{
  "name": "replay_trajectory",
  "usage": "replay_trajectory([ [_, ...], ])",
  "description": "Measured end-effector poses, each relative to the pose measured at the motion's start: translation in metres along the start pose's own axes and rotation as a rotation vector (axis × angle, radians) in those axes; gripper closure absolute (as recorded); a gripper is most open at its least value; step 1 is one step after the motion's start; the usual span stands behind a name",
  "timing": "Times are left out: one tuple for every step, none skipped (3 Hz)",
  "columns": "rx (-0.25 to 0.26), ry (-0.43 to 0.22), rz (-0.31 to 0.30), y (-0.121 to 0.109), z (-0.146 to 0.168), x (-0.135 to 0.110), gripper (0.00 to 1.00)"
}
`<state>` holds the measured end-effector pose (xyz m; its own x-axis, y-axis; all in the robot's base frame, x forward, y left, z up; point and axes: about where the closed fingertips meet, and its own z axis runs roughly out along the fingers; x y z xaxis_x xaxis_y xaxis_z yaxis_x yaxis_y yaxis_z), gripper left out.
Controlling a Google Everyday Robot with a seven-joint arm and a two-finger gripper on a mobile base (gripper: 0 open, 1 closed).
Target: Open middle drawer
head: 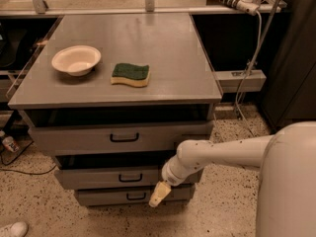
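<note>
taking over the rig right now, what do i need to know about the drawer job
The pincer hangs low in front of the drawer stack, over the bottom front, not on any handle.
The middle drawer sits between the top and bottom fronts and is not visibly pulled out. Its black handle is up and left of the pincer.
Done: nothing on the drawer yet.
Left: reach the handle, grip it, pull the drawer out.

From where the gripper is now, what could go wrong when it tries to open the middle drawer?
1. The gripper hangs low in front of the bottom drawer, nearer to the bottom handle than to the middle handle on the middle drawer, so it may catch the wrong one.
2. The top drawer juts out above the middle drawer; the arm, if raised, might knock its front.
</note>
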<state>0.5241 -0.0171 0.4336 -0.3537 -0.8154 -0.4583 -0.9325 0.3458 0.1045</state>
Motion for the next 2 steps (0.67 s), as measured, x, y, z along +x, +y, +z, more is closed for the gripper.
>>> replay_trajectory([
  [0.051,-0.012,0.154,0.011,-0.04,0.032,0.0],
  [0.034,0.047,0.288,0.071,-0.072,0.097,0.0],
])
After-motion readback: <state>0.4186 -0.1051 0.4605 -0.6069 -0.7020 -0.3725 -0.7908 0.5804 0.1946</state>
